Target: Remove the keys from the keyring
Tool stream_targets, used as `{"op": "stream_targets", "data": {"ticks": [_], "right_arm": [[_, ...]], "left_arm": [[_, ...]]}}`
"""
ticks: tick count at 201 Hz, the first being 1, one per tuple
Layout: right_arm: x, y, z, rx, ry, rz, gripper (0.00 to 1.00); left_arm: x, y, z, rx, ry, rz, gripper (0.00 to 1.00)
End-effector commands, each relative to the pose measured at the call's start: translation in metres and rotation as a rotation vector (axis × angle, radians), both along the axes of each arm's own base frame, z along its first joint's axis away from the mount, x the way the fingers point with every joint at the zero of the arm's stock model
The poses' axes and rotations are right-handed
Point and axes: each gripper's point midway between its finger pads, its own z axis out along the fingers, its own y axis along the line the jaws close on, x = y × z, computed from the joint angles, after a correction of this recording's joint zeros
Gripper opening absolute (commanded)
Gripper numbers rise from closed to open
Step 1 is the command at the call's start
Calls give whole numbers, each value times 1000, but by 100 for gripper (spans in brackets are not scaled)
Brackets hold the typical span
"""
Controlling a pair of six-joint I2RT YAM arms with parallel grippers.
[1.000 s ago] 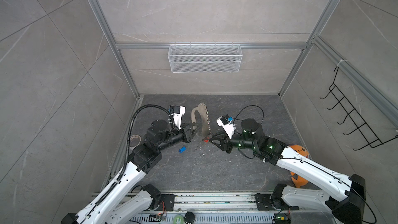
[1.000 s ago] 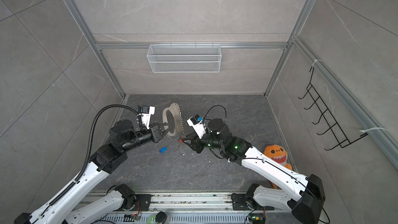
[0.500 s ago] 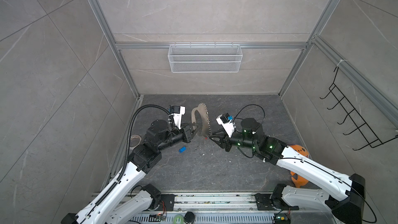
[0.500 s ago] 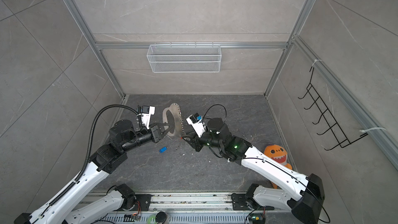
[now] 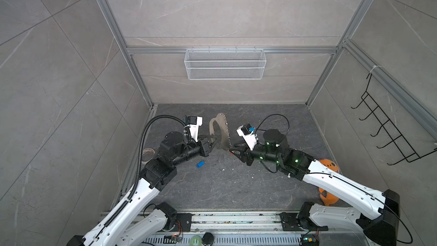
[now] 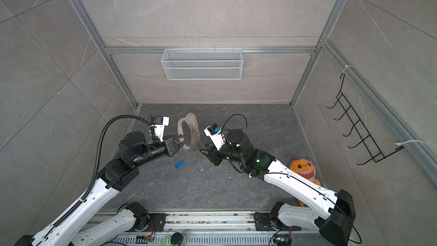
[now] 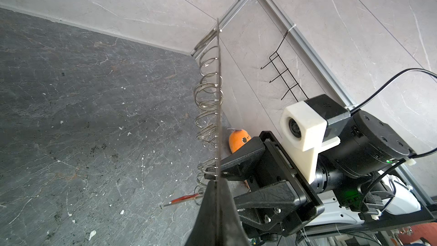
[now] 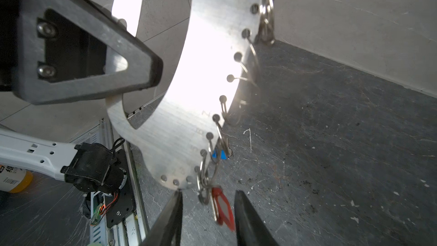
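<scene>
The keyring's flat grey tag (image 5: 218, 131) (image 6: 191, 133) stands on edge above the floor, several silver rings (image 7: 208, 95) strung along its rim. My left gripper (image 5: 211, 141) (image 7: 216, 185) is shut on the tag (image 8: 201, 79) at its oval cut-out. A red key (image 8: 222, 207) (image 7: 185, 200) hangs from the lowest rings. My right gripper (image 8: 208, 194) (image 5: 233, 150) is open, one finger on each side of that key, a gap showing on both sides. A blue key (image 5: 200, 164) (image 6: 179, 164) lies loose on the floor below the left gripper.
An orange plush toy (image 5: 327, 164) (image 6: 303, 169) sits by the right wall behind the right arm. A tape roll (image 5: 147, 153) lies at the left floor edge. A wire basket (image 5: 224, 63) hangs on the back wall, a black hook rack (image 5: 387, 133) on the right wall.
My right gripper has barely moved, staying by the tag's lower end and the red key. The left arm and the tag have stayed still.
</scene>
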Motion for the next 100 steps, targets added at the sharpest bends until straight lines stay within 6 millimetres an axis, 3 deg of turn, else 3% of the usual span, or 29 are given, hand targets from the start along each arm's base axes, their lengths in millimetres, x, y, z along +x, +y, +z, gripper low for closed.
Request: {"op": "stream_targets", "data": {"ticks": [1, 76, 100], "right_arm": [[0, -1, 12, 2, -33, -5, 39], [-1, 8, 20, 24, -57, 29, 24], [-2, 10, 21, 28, -60, 37, 24]], "left_arm": [[-8, 1, 31, -61, -77, -22, 0], [-8, 0, 32, -67, -74, -28, 0], [-9, 1, 32, -70, -76, -30, 0]]}}
